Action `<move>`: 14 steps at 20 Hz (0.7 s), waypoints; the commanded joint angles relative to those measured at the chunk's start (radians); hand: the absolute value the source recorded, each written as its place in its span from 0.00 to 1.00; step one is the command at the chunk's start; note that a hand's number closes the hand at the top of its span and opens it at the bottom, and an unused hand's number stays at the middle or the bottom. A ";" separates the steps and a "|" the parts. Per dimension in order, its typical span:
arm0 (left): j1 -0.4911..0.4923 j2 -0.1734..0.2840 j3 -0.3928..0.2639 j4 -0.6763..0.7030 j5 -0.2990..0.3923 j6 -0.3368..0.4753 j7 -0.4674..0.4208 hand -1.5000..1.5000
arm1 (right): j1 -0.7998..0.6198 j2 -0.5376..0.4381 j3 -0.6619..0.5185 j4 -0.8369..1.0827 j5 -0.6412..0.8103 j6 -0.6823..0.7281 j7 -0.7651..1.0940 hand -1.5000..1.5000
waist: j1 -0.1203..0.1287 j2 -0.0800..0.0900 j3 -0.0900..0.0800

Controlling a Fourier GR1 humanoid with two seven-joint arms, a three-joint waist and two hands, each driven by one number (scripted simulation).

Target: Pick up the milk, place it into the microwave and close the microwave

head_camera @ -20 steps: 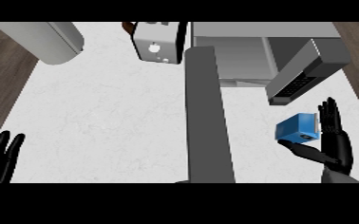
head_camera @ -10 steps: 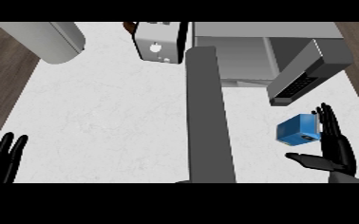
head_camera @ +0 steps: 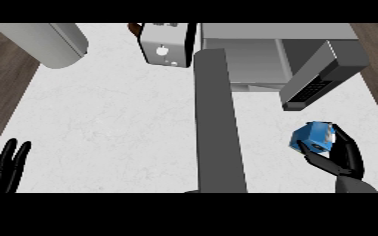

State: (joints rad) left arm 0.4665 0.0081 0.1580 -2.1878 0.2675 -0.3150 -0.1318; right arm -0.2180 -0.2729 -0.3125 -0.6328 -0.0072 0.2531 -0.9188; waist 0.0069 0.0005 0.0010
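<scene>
counter (head_camera: 118, 130): white, faintly marbled top that fills most of the view
toaster (head_camera: 164, 45): silver box with a round knob on its face, at the counter's far edge, just left of centre
brown object (head_camera: 134, 28): small, only partly visible behind the toaster's left side; cannot tell what it is
grey rounded body (head_camera: 52, 42): large, at the far left corner
floor (head_camera: 15, 75): dark wood, showing along the left edge

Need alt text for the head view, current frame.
The right hand grips a blue milk carton above the white counter, near the open microwave. The left hand rests open at the lower left edge.
</scene>
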 commanded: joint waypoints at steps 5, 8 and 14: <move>0.040 -0.007 -0.080 -0.025 -0.037 0.058 -0.032 0.00 | 0.010 0.037 -0.017 -0.127 -0.062 -0.020 -0.036 1.00 | -0.003 -0.003 -0.001; -0.056 0.039 0.045 0.003 0.068 0.009 0.058 0.00 | -0.040 0.066 0.021 -0.074 -0.034 -0.029 -0.075 1.00 | 0.001 0.000 0.000; -0.016 0.001 0.005 0.004 0.013 -0.005 0.011 0.00 | 0.018 0.108 0.068 -0.203 -0.033 -0.060 -0.051 1.00 | -0.004 -0.002 -0.001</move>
State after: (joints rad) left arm 0.4456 0.0200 0.1626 -2.1651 0.2855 -0.3189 -0.1285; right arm -0.2100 -0.1915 -0.2770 -0.7587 -0.0426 0.1910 -0.9582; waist 0.0045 -0.0005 0.0002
